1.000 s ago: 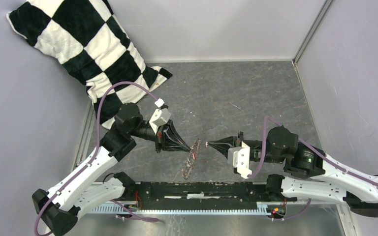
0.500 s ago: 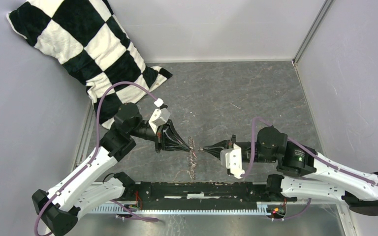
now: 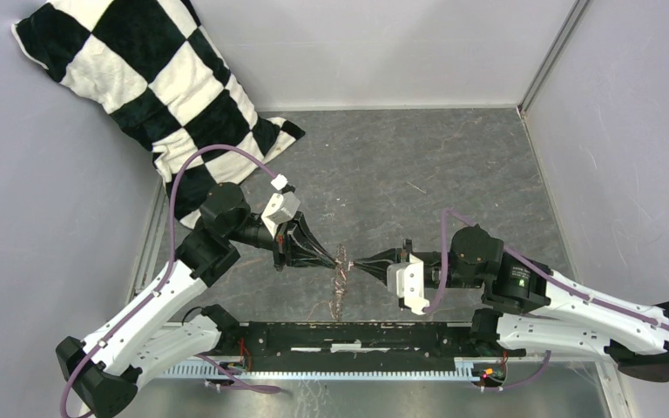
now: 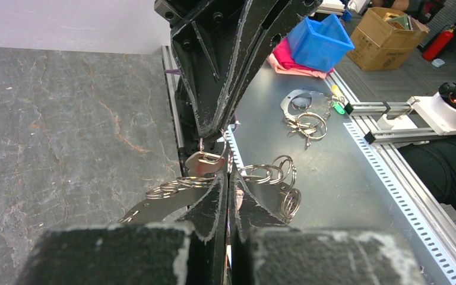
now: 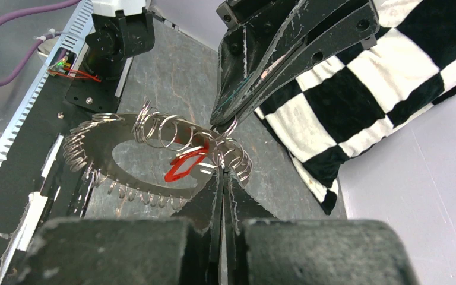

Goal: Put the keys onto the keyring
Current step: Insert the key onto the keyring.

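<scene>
The keyring (image 3: pixel 340 280) is a flat metal loop edged with small silver rings that hangs off the table between my two grippers. My left gripper (image 3: pixel 334 259) is shut on one of its rings (image 4: pixel 267 174). My right gripper (image 3: pixel 354 263) is shut and meets the left one tip to tip at the ring cluster. In the left wrist view the small silver key (image 4: pixel 204 162) sits at the right gripper's tip, against a ring. In the right wrist view the keyring and its red tag (image 5: pixel 184 165) hang just beyond my shut fingers (image 5: pixel 214 196). The key is hidden there.
A black-and-white checkered pillow (image 3: pixel 139 83) leans in the far left corner. Grey walls close the back and right. A black rail (image 3: pixel 357 335) runs along the near edge. Beyond it are a metal bench with other key rings (image 4: pixel 304 122) and a blue bin (image 4: pixel 320 38).
My right gripper has moved left until its tip meets the left gripper at the keyring. The keyring has swung from a slant to hang nearly straight down.
</scene>
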You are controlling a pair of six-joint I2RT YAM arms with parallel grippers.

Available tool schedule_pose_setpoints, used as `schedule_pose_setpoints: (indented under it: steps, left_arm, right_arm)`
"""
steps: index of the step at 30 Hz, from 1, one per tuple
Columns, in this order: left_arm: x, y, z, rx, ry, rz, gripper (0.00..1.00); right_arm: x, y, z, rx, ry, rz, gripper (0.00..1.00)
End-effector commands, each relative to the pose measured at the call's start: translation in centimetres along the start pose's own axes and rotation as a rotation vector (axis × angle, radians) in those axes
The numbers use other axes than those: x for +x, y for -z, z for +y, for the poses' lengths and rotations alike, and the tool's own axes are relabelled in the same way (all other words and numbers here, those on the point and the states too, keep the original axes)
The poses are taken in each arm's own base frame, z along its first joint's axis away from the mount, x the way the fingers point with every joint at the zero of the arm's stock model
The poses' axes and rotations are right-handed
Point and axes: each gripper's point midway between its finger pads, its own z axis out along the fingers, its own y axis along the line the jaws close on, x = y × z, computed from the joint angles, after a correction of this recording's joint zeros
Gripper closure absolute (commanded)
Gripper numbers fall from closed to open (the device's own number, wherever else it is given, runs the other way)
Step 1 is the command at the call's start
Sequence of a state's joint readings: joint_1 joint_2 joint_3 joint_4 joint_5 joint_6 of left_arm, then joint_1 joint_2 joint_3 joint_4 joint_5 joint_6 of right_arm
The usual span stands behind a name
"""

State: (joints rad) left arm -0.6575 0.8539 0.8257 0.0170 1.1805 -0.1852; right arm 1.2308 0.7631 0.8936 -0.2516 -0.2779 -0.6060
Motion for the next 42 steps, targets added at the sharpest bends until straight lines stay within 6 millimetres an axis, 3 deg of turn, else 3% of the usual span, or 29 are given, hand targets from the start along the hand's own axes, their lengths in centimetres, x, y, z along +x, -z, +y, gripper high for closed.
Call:
schedule_pose_setpoints:
  steps: [1,16,42]
  left_arm:
    - [-2.8,0.2,-0.8,0.007,-0.131,-0.044,0.98]
    - [-3.0,0.3,-0.7,-0.008,-0.139,-0.049,0.98]
    - [-2.8,0.4,-0.5,-0.032,-0.152,-0.042,0.98]
  right_arm:
    - [-1.7,-0.2,-0.8,0.033,0.008,-0.072,1.00]
    - [-1.6,-0.6,-0.4,0.009,0.004,-0.069,1.00]
    - [-3.3,-0.4,-1.4,0.044,0.003,-0.133,1.00]
